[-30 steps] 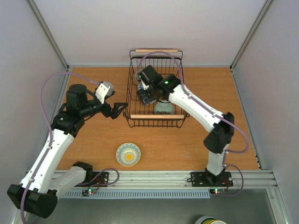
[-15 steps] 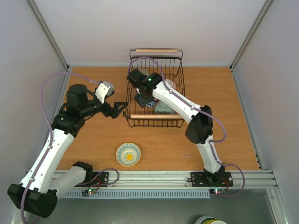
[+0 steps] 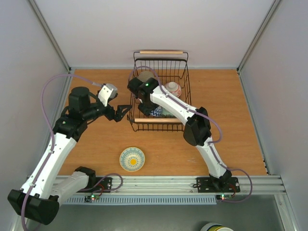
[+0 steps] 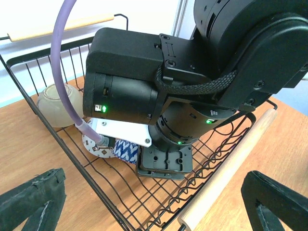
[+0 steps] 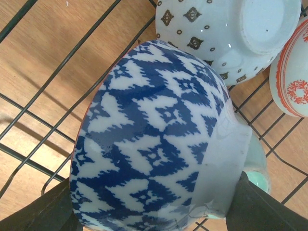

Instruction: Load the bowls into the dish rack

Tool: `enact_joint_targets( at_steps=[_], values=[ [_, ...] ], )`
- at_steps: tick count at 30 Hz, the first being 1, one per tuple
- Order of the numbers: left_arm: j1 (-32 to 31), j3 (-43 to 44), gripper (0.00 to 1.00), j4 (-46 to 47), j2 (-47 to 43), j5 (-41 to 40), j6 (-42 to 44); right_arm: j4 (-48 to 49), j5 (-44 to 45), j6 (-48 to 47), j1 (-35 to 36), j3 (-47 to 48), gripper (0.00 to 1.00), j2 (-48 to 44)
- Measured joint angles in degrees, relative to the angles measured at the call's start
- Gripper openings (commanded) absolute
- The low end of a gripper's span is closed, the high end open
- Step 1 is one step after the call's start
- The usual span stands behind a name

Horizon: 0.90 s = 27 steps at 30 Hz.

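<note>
- The right gripper [image 5: 154, 217] is low inside the dish rack [image 3: 187, 91]. Its jaws stand partway apart and are clamped on the blue zigzag bowl [image 5: 154, 139], with one dark finger [image 5: 45, 211] on each side of it.
- That bowl is tipped on edge, not lying flat. In the wrist view its foot ring points right and its rim points left, so its axis runs roughly along the rack floor (a dish-rack sort of pose).
- It is closely hemmed in. The white bowl with brown diamonds [image 5: 226, 33] is touching or just beside it on one flank, and the red-patterned bowl [image 5: 291, 72] is close by that one. The wire floor is right under the blue bowl.
- My judgement is that this bowl is at or near its resting place. Letting go depends on it leaning against the diamond bowl and not rolling toward the bare wires on its rim side.
- The left gripper [image 3: 122, 111] hovers just outside the rack's near-left corner. Its jaws are spread wide and hold nothing.
- One yellow-centred bowl [image 3: 132, 159] sits upright on the table [image 3: 226, 120], well short of the rack and near the arm bases.
- It lies toward the robot from the left gripper, and the left arm is both nearer to it and free, so it looks like the natural one for that pick.
</note>
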Motion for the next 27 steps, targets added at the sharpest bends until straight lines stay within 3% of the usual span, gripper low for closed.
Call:
enact_joint_targets(
  at_steps=[2,7,8,12,27],
  values=[
    [0.0,0.0,0.99,-0.02,0.0,-0.11,0.0,-0.37,0.24,-0.02,0.13,0.44,0.14,0.46],
    [0.0,0.0,0.99,0.0,0.0,-0.79,-0.02,-0.59,1.97,-0.07,0.7,1.07,0.56,1.79],
    [0.0,-0.02,0.99,0.0,0.0,-1.01,-0.02,-0.57,2.36,-0.07,0.81,1.16,0.69,1.99],
    [0.0,-0.02,0.99,0.02,0.0,-1.66,-0.09,-0.5,3.1,0.13,1.2,1.36,0.98,2.43],
    [0.0,-0.02,0.99,0.02,0.0,-2.27,-0.17,1.27,-0.74,0.26,2.16,-0.92,0.99,3.15]
  ],
)
